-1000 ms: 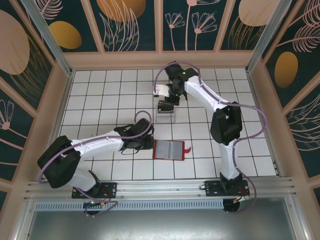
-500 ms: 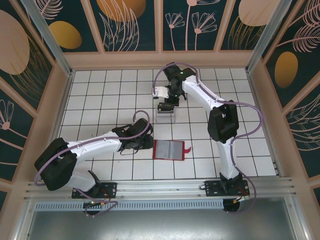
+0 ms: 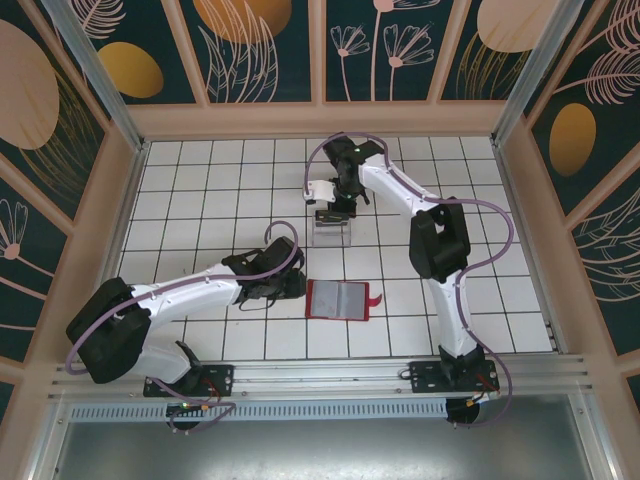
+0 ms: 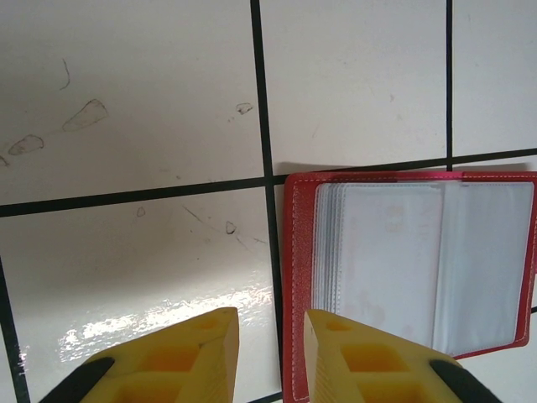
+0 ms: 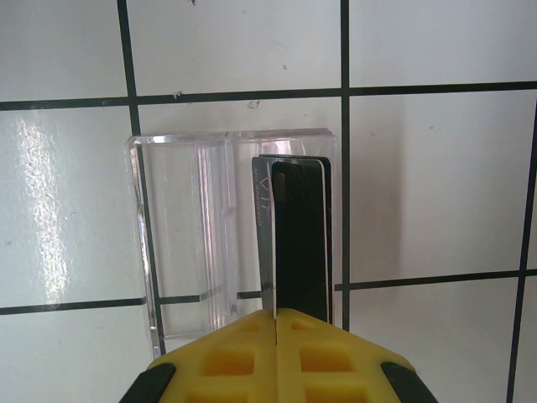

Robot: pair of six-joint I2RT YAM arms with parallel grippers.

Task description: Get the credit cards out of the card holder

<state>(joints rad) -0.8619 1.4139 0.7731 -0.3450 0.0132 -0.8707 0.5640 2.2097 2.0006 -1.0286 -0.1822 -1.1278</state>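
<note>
The card holder [image 3: 338, 300] lies open and flat on the white tiled worktop [image 3: 200, 200], toward the near middle. Its pale plastic sleeves face up and its little red tab [image 3: 376, 296] sticks out on the right. From here the sleeves look frosted and mostly bare. I can't tell whether a pale card is tucked in the stacked left side.

At least two of the credit cards are already out. A dark card [image 5: 300, 235] and a pale one [image 5: 263, 235] stand together in the far slot of the clear plastic box [image 5: 226, 136], which sits beyond the wallet and apart from it. So I'd judge the job well along. What's left is letting go of these cards and checking the sleeves for more.

The right claw [image 5: 275, 317] hangs over that slot with its fingers pressed together. The cards' near ends run right up to the seam, though I can't be sure it is pinching them. The left claw [image 4: 268, 317] sits low at the wallet's left edge with its fingers apart. One finger overlaps the red rim, and I can't tell whether it touches.

There's plenty of room. The wallet and box are well clear of the wooden side walls, with bare tiles to the left, right and beyond. The tight spots are the narrow slot walls beside the cards and the left claw close to the wallet's edge.
</note>
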